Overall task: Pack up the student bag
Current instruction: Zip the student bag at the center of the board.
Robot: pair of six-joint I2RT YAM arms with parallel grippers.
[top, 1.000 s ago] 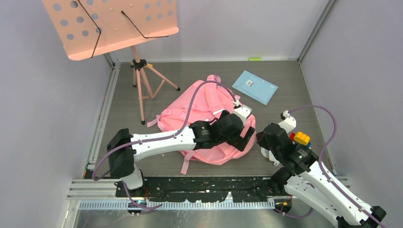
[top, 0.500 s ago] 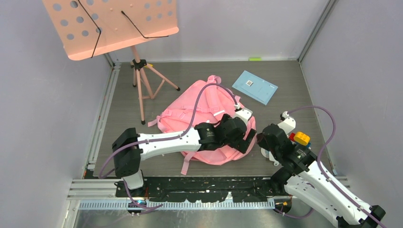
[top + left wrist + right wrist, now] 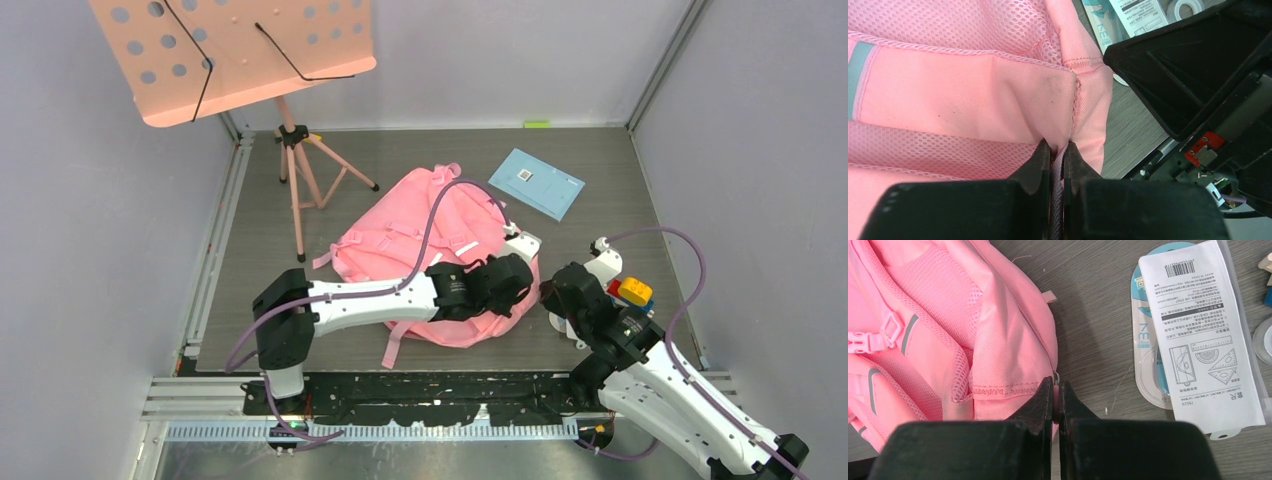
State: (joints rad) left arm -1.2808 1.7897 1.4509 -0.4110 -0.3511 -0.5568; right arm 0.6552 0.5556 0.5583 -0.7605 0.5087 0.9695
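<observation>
Near the middle of the desk [image 3: 430, 150], seen from the top, the student bag [image 3: 420, 225] lies flat, with the left claw [image 3: 522, 285] on its near right corner and the right claw [image 3: 548, 292] at the same edge. From the left wrist, the claw is closed on a fold of pink bag fabric. From the right wrist, the claw pinches the bag's edge; a plastic packet [image 3: 1198, 335] lies apart on the right.

Lab robot cell, plain grey walls [image 3: 60, 260], aluminium rails [image 3: 200, 405]
</observation>
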